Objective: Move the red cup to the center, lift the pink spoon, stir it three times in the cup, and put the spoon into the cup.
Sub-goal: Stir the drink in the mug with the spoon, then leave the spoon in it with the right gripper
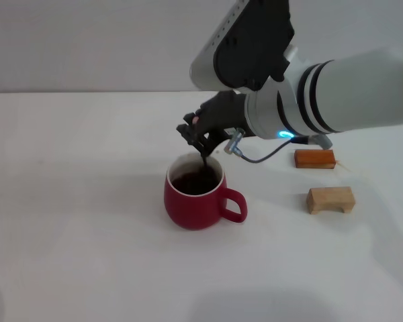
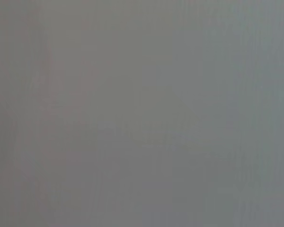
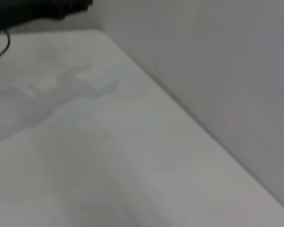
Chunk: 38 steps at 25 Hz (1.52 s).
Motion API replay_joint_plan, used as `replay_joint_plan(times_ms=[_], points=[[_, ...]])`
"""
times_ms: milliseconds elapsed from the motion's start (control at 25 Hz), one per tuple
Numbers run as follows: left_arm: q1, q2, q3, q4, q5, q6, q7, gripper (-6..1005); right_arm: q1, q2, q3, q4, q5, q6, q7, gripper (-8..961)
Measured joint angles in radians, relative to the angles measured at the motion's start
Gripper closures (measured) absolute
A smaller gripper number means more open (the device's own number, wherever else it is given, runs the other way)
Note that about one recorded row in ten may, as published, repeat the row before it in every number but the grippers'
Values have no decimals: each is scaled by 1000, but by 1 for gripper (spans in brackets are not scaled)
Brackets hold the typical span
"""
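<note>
Red cup [image 1: 196,200] just below R claw [image 1: 203,142]

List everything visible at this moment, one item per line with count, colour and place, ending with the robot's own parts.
Squat dark-red ceramic mug: one, white inside with dark contents, near the table's middle, loop handle toward the robot's right.
Orange-brown wooden block: one, on the table to the mug's right, farther back.
Tan wooden block: one, just in front of the orange-brown one.
Slim dark stem: one, running from the gripper down into the mug, likely the spoon; its colour cannot be told.
White table: one, under everything.
Right gripper: one, black, on a white arm, just above the mug's far rim.
Left gripper: one, black, at the upper left of the right wrist view.
</note>
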State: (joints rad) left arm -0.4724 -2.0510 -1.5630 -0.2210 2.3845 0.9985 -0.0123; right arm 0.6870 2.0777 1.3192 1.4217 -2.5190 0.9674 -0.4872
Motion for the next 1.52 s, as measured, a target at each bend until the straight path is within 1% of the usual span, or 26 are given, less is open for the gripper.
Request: replay_joint_plan(times_ms=[200,320,360,480,520,640,880,960,1080,1360,1520], points=[[0,0,0,0,-1,0,0,172,0,-1,25,50,37,92,0,822],[-2,0,0,0,-1,0,0,172,12,-3,77,57,155,146,-23,822],[-3,0,0,0,-1,0,0,172,12,-3,77,57,155,146,-23,822],[-4,0,0,0,0,0,0,172,22,-4,115,23,256,156,-56,822],[-4,0,0,0,0,0,0,172,22,-4,115,23,256,156,-56,822],[-3,0,0,-1,0,0,0,172,20,-4,105,9,255,130,-66,822],[5,0,0,-10,1,1,-1,172,15,-2,63,-32,219,66,-76,792],[6,0,0,-10,1,1,-1,172,7,-1,34,-52,195,5,-79,782],[8,0,0,-11,0,1,-3,172,7,-1,22,-64,189,-23,-82,766],[11,0,0,-11,1,2,-24,172,12,-1,13,-71,189,-36,-84,731],[11,0,0,-11,1,2,-25,172,12,-1,-17,-72,185,-81,-88,718]])
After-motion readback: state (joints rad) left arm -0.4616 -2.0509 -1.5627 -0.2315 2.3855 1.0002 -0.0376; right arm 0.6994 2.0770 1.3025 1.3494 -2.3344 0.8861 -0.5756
